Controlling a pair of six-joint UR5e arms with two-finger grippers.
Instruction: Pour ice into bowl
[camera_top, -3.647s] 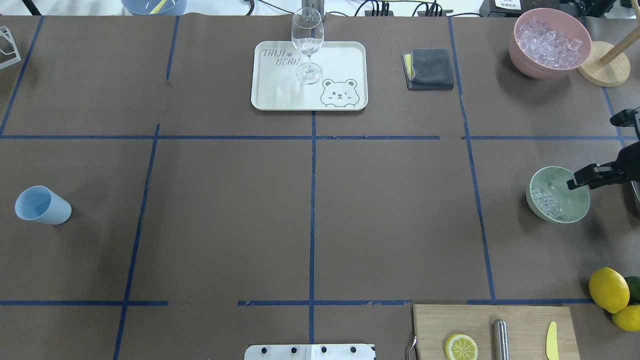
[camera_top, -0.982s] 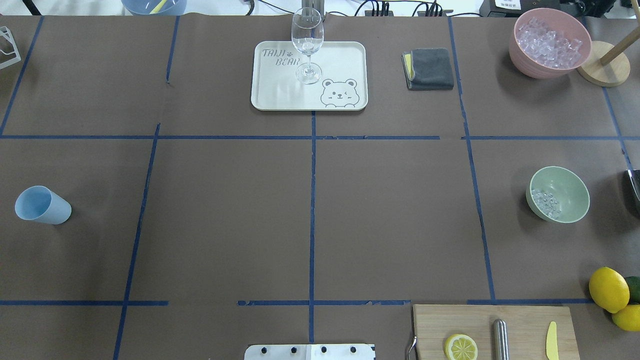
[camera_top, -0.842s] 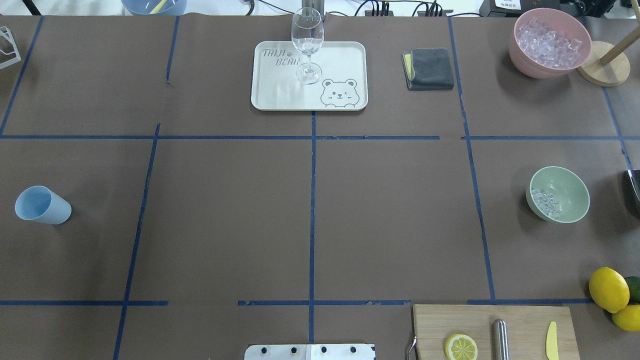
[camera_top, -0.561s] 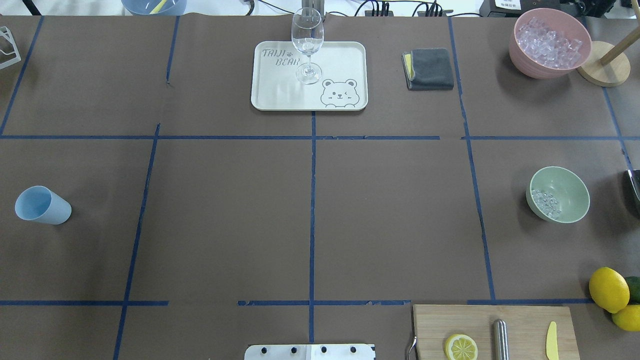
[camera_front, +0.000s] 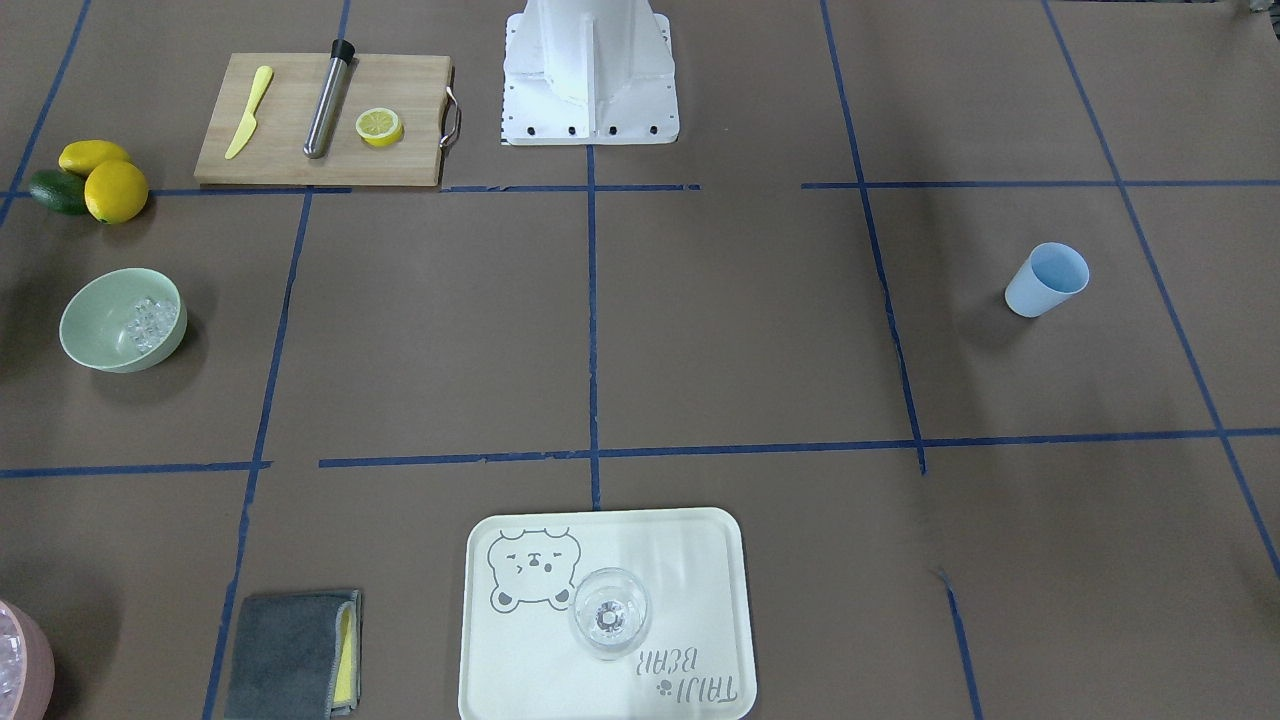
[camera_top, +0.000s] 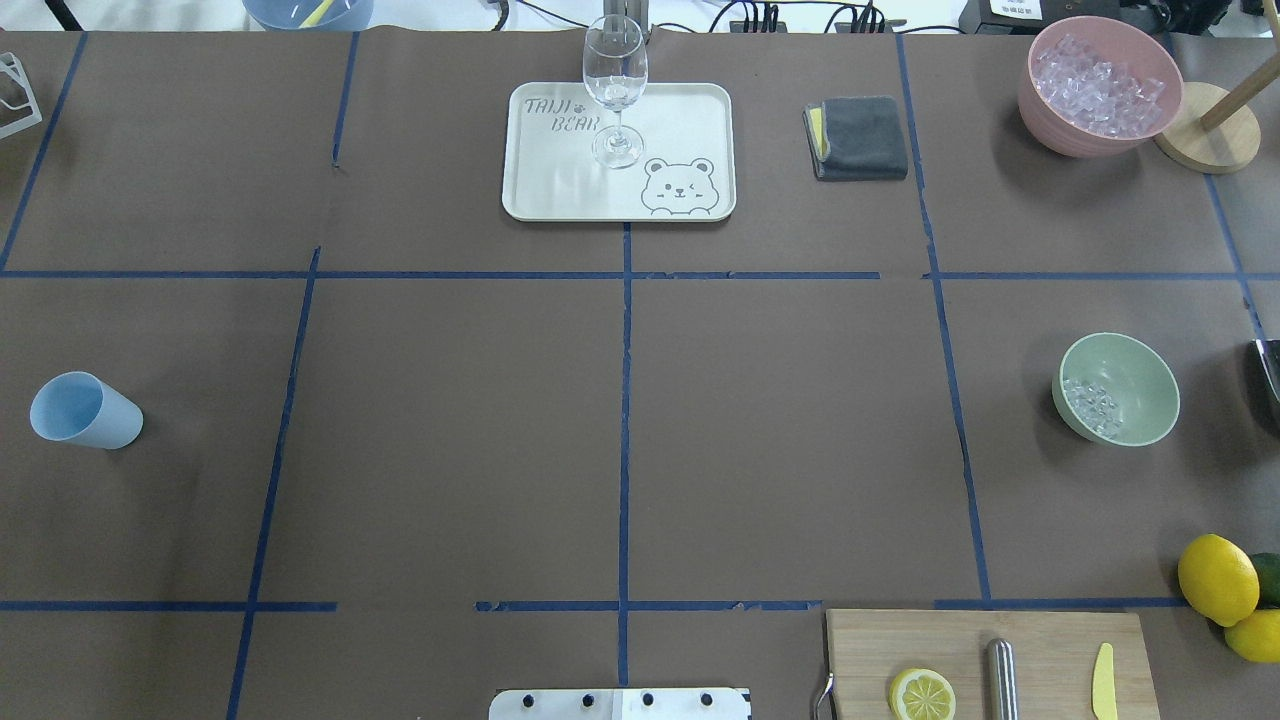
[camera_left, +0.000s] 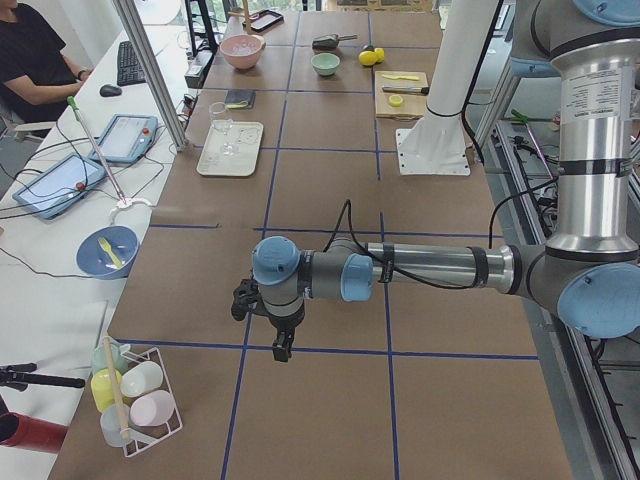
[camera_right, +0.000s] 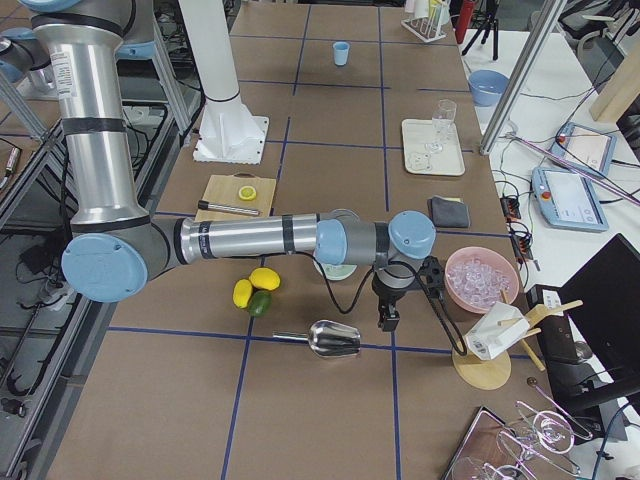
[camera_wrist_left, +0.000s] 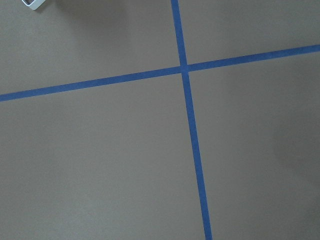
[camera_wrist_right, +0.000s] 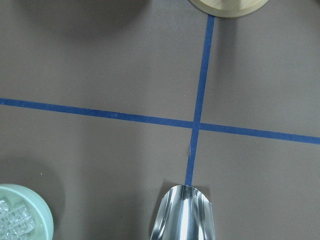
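Brown tabletop (camera_top: 450, 420), glassy ice (camera_top: 1092, 405) in round bowl (camera_top: 1140, 370); left gripper (camera_left: 283, 352), right gripper (camera_right: 384, 322) aperture indiscernible

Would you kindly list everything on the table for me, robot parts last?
bowl: one, mint green, right side.
ice: small heap, clear, in the bowl.
pink bowl: one, far right corner, full of cubes.
scoop: one, steel, lying at the right end.
tray: one, cream, far middle.
glass: one, clear, upright on the tray.
cloth: one, grey, right of the tray.
cup: one, blue, left side.
board: one, wooden, near right.
knife: one, yellow, on the board.
rod: one, steel, on the board.
lemon half: one, yellow, on the board.
lemons: two, yellow, right of the board.
green fruit: one, dark, beside the lemons.
stand: one, wooden, by the pink bowl.
left gripper: black, above bare table at the left end; jaws unclear.
right gripper: black, near the scoop; jaws unclear.
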